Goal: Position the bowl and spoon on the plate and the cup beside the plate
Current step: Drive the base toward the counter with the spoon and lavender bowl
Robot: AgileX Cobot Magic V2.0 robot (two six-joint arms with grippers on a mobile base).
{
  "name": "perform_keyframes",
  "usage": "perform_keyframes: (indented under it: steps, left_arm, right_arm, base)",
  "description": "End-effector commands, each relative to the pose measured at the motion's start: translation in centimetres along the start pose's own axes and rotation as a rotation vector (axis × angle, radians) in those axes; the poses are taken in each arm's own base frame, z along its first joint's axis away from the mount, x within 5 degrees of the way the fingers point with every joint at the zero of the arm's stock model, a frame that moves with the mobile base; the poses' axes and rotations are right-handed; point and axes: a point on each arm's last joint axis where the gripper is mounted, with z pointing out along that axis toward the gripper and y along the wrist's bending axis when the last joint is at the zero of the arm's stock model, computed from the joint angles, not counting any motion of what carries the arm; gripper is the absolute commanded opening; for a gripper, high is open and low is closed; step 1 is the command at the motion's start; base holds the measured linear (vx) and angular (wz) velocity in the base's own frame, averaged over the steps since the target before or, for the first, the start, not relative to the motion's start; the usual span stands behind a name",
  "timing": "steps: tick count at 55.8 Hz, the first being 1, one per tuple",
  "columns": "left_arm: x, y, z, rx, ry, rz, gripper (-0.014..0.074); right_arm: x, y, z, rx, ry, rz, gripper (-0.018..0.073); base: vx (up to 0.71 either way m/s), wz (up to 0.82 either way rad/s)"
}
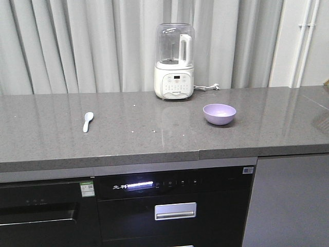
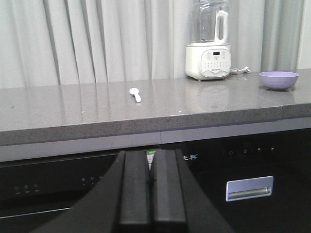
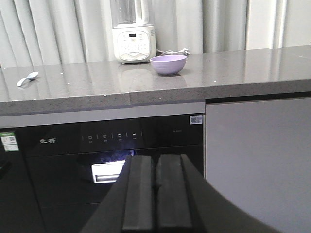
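**Work surface.** The bowl (image 1: pixel 219 113) stands upright on the grey countertop (image 1: pixel 128 139), right of centre in the front-facing view. It is in front of the white blender (image 1: pixel 175 62) and slightly to its right. The blender stands at the rear of the countertop, against the pale curtain (image 1: pixel 77 46). The spoon (image 1: pixel 88 121) lies flat, left of centre, with its scoop toward the rear. Spoon and bowl are well apart and nothing touches either.

**Below the countertop.** A black appliance front carries a lit display strip (image 1: pixel 140 183) and a silver handle (image 1: pixel 175 211).

**Left gripper.** The left gripper (image 2: pixel 151 167) occupies the lower centre of the left wrist view. Its fingers are pressed together with nothing between them. It faces the black appliance front, below the countertop edge.

**Right gripper.** The right gripper (image 3: pixel 154 170) occupies the lower centre of the right wrist view. Its fingers are likewise closed together and hold nothing.
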Motion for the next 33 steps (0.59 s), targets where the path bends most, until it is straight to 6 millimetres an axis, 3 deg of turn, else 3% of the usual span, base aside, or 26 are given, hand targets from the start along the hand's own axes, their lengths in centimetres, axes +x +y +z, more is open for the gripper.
perform_keyframes:
  steps: [1, 33]
  left_arm:
    - [-1.60, -0.08, -0.19, 0.009, -0.109, -0.011, -0.0003]
    - [-1.60, -0.08, -0.19, 0.009, -0.109, -0.011, -0.0003]
  right_arm:
    - [-0.71, 0.07, -0.05, -0.006, -0.087, -0.012, -0.0006]
    - [-0.71, 0.07, -0.05, -0.006, -0.087, -0.012, -0.0006]
  base:
    - [0.12, -0.09]
    - [0.24, 0.01]
